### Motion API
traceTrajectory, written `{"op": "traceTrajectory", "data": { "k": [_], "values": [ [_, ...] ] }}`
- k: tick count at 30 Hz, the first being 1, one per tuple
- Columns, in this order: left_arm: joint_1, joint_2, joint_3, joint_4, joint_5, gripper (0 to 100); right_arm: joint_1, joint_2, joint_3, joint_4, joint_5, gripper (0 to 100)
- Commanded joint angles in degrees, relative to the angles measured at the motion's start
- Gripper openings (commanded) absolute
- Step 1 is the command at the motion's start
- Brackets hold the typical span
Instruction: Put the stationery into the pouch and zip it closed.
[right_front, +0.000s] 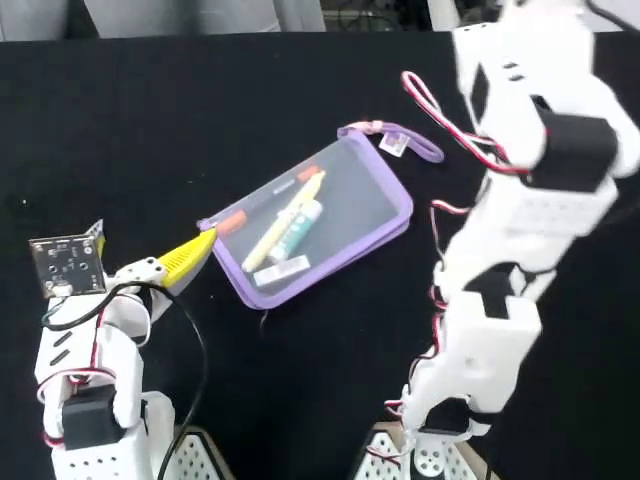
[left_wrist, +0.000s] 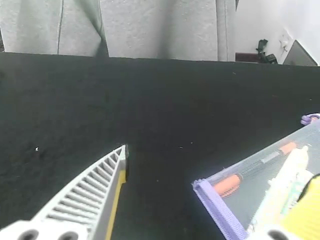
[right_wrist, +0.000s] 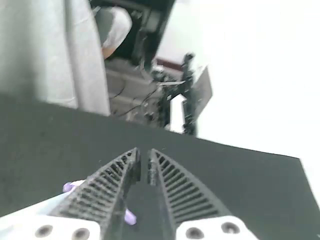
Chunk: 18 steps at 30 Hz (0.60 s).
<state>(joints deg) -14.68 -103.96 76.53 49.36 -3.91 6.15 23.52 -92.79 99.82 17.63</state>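
Step in hand: the stationery (right_front: 285, 230) already lies inside the pouch (right_front: 370, 195), so closing the zip looks like what is left. I cannot tell how far the zip is drawn.
Pouch: lies flat on the table (right_front: 150, 130), set at a slant, between the two arms.
Left gripper (left_wrist: 220, 167): fingers wide apart, holding nothing. The yellow finger (right_front: 190, 255) hovers well above the pouch's near corner, the white one well off it.
Right gripper (right_wrist: 145, 152): dark ribbed fingers almost together, nothing between them, raised high above the strap (right_front: 425, 148) end of the pouch.
Doing it well: pin the near corner first, so the soft pouch does not slide or bunch. Then pull along the purple edge, not upward.
Pouch material: see-through mesh panel with purple fabric binding, limp and flat.
Strap: thin purple loop with a small tag, lying loose beyond the pouch's far corner.
Contents: slim round sticks, one orange marker (left_wrist: 227, 184), one yellow pen, and a small white block.
Table surface: matt black, cloth-like.
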Motion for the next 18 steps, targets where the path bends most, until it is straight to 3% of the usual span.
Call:
{"op": "traceTrajectory", "data": {
  "k": [1,10,14,18],
  "values": [
    [1.27,-0.26,-3.3,0.18,0.26,50,4.22,-7.34,-2.33,1.49,-0.79,1.1],
    [2.86,-0.26,-3.3,0.18,0.62,11,6.59,-19.12,-2.24,1.58,-0.88,1.1],
    [2.86,-0.26,-3.3,1.32,0.7,10,6.59,-24.57,-2.24,1.58,-0.88,1.1],
    [2.86,-0.26,-5.93,9.85,0.7,10,6.59,-29.05,-2.24,1.58,-0.88,1.1]
  ]
}}
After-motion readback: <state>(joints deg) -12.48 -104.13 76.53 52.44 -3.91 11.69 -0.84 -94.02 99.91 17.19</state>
